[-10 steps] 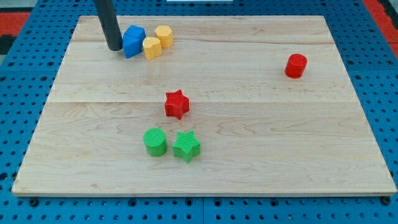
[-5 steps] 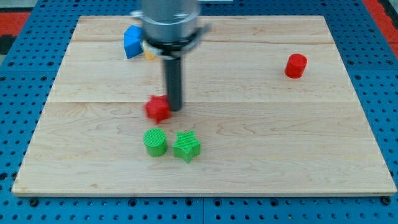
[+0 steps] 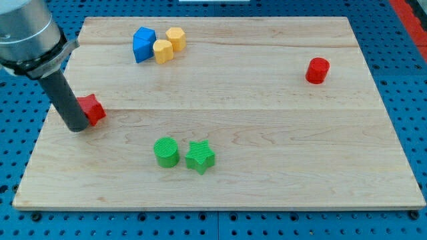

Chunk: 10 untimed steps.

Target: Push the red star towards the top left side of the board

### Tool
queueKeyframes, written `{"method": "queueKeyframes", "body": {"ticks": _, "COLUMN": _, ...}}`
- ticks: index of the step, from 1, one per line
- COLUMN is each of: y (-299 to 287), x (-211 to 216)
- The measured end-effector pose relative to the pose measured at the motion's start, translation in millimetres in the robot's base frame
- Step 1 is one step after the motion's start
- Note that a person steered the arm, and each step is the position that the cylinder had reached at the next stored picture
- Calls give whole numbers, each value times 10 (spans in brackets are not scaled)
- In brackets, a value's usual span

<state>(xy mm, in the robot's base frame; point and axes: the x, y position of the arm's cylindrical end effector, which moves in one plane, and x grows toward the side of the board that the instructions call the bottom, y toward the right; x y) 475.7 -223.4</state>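
The red star (image 3: 91,109) lies near the board's left edge, about halfway up. My tip (image 3: 77,127) rests on the board just left of it and a little below, touching or almost touching it; the rod hides the star's left side. The wooden board (image 3: 267,167) fills most of the view.
A blue block (image 3: 143,44) and two yellow blocks (image 3: 163,51) (image 3: 176,38) cluster at the top left. A red cylinder (image 3: 317,70) sits at the right. A green cylinder (image 3: 166,152) and a green star (image 3: 200,157) sit at the lower middle.
The red star has slid from the board's middle to near the left edge. My tip went from beside the blue block to the star's right side, then to its left.
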Motion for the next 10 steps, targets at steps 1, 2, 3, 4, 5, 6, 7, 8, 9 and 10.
{"method": "queueKeyframes", "body": {"ticks": 1, "y": 190, "x": -52}}
{"method": "queueKeyframes", "body": {"ticks": 2, "y": 262, "x": -252}}
{"method": "queueKeyframes", "body": {"ticks": 3, "y": 196, "x": -679}}
{"method": "queueKeyframes", "body": {"ticks": 4, "y": 188, "x": -1090}}
{"method": "queueKeyframes", "body": {"ticks": 5, "y": -265, "x": -1273}}
{"method": "queueKeyframes", "body": {"ticks": 6, "y": -724, "x": -1304}}
{"method": "queueKeyframes", "body": {"ticks": 7, "y": -575, "x": -1303}}
{"method": "queueKeyframes", "body": {"ticks": 8, "y": -268, "x": -1287}}
{"method": "queueKeyframes", "body": {"ticks": 9, "y": 56, "x": -1390}}
{"method": "queueKeyframes", "body": {"ticks": 10, "y": 251, "x": -1621}}
